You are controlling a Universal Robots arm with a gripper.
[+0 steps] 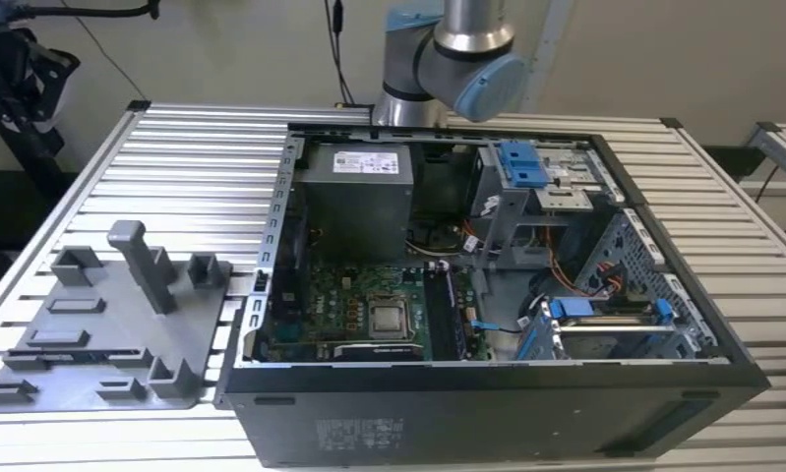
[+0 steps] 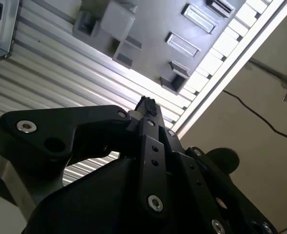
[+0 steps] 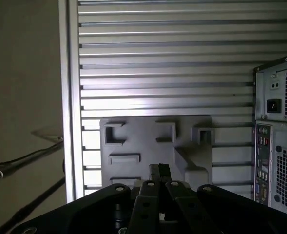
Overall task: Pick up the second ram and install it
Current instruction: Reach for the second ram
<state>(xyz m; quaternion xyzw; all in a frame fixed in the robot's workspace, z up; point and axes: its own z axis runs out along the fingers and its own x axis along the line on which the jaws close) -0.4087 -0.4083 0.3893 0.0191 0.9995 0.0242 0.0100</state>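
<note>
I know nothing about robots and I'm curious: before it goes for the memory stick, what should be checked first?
1. Pincer carrying nothing: ok, closed with nothing between its tips.
2. Pincer pointed at the grey holder plate: ok, in both wrist views.
3. Memory stick waiting on that plate: cannot tell.
4. Computer case open: ok, circuit board exposed.
5. Free slot on the board: cannot tell.

No legible txt on PSU label [image 1: 366, 159] or case sticker [image 1: 360, 433].
</note>
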